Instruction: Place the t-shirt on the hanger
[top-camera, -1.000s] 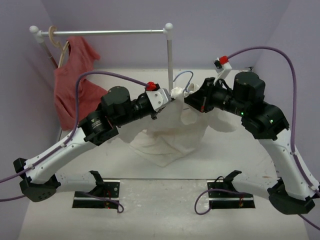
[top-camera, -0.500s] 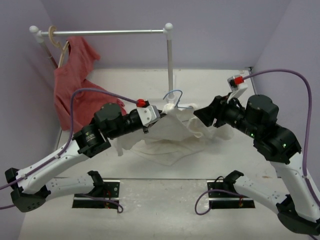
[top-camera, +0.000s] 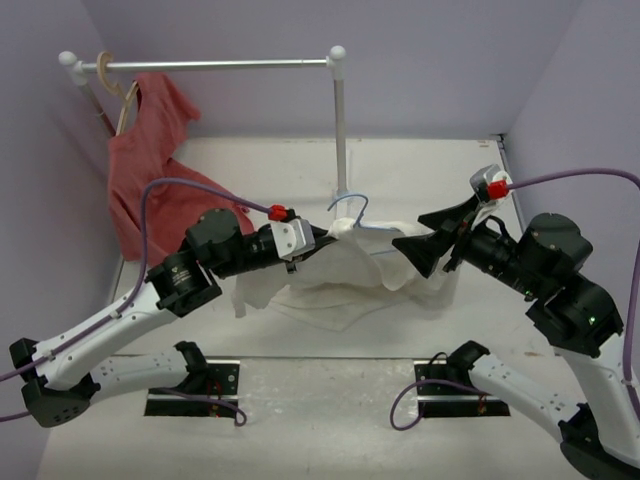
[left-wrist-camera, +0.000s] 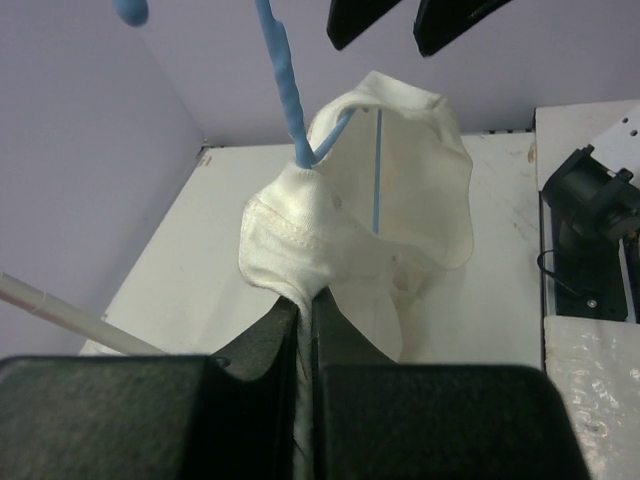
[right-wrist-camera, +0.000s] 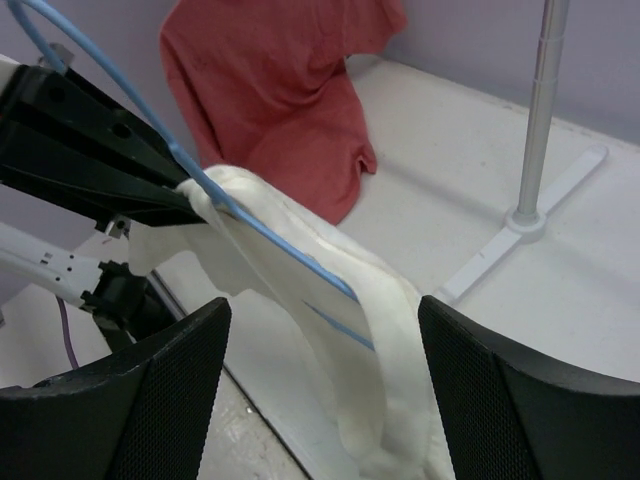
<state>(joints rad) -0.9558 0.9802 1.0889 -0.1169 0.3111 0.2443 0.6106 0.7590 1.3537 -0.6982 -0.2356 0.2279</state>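
Note:
The white t-shirt (top-camera: 340, 275) is bunched on the table, its collar lifted. My left gripper (top-camera: 322, 236) is shut on a fold of that collar; in the left wrist view the t-shirt (left-wrist-camera: 350, 220) is squeezed between the closed jaws of this gripper (left-wrist-camera: 305, 300). The light-blue hanger (top-camera: 352, 203) runs through the neck opening, its hook sticking up. The hanger's wire (left-wrist-camera: 285, 90) rises from the collar. My right gripper (top-camera: 412, 232) stands open just right of the cloth, holding nothing. From the right wrist, the t-shirt (right-wrist-camera: 390, 330) and the hanger (right-wrist-camera: 290, 245) lie between and beyond the spread jaws (right-wrist-camera: 325, 305).
A metal clothes rack (top-camera: 340, 120) stands behind the shirt, its foot (right-wrist-camera: 540, 215) on the table. A red shirt (top-camera: 150, 160) hangs from a tan wooden hanger (top-camera: 125, 90) at the rack's left end. Purple walls close in on three sides.
My right gripper has opened, let go of the cloth and drawn back to the right. The left gripper has sunk lower and a little left, still shut on the collar.

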